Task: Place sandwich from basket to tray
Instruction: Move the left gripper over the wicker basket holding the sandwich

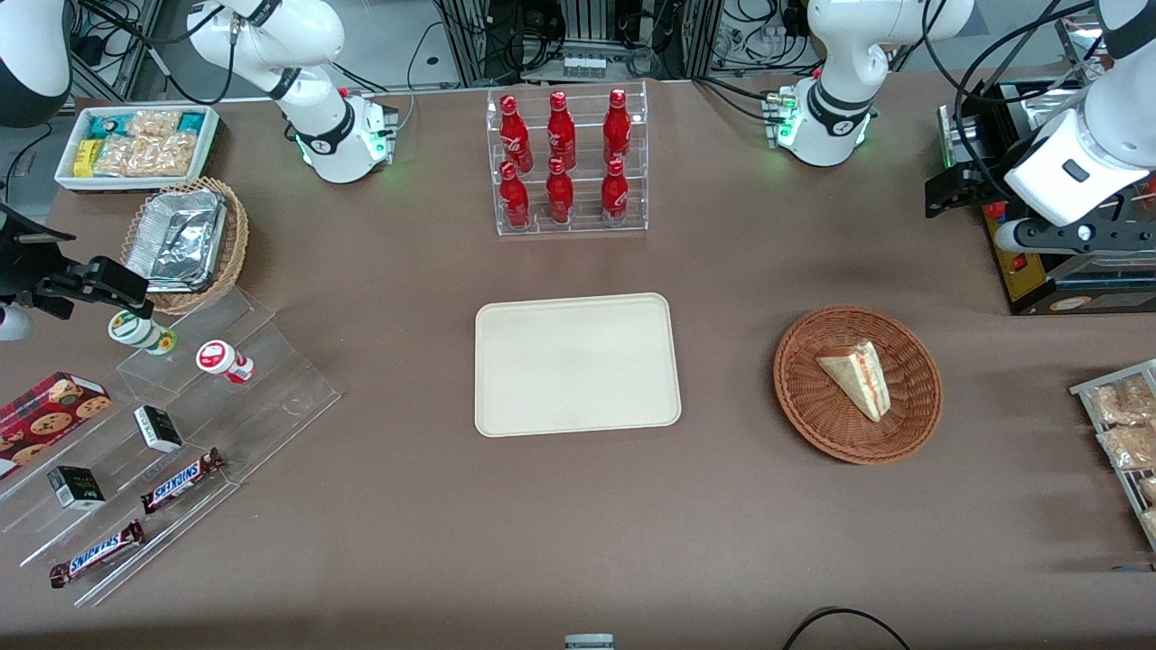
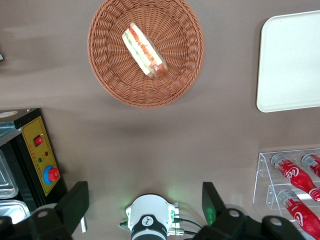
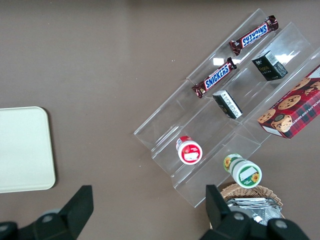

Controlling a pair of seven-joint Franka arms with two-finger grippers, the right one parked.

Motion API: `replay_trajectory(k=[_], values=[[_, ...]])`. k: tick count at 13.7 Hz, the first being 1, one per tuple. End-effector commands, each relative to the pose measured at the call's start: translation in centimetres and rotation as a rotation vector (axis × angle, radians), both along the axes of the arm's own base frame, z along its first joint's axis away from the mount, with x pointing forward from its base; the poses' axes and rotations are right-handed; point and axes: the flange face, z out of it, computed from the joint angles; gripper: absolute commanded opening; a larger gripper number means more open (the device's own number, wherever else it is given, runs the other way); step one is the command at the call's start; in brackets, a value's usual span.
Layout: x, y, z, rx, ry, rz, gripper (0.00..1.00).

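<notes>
Nothing is done yet: the triangular pale-bread sandwich [image 1: 858, 377] lies in the round reddish-brown wicker basket [image 1: 806, 408], centre-right in the front view. The flat cream rectangular tray [image 1: 576, 363] sits bare at centre. My gripper [image 2: 145, 200] hangs spread wide and empty, high above the table near my base.

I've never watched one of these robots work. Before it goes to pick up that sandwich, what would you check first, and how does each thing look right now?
1. Sandwich lying in the basket, nothing on top of it: ok.
2. Gripper open and holding nothing, fingers spread wide in the left wrist view: ok.
3. Gripper over the sandwich: not ok; it hangs high above the table, off to the side of the basket.
4. Tray bare, with room for the sandwich: ok.
5. Table between basket and tray free of things: ok.
6. Whether the sandwich is soft or will slip when pinched: cannot tell.
</notes>
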Motion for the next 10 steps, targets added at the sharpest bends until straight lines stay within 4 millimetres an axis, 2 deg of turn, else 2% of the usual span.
replay_trajectory(k=[1,4,10], values=[[0.7,0.0,0.5,-0.005,-0.035,-0.009,1.0],[0.9,-0.1,-0.2,-0.016,-0.034,-0.007,1.0],[2.3,-0.2,-5.1,-0.005,-0.015,-0.007,1.0]])
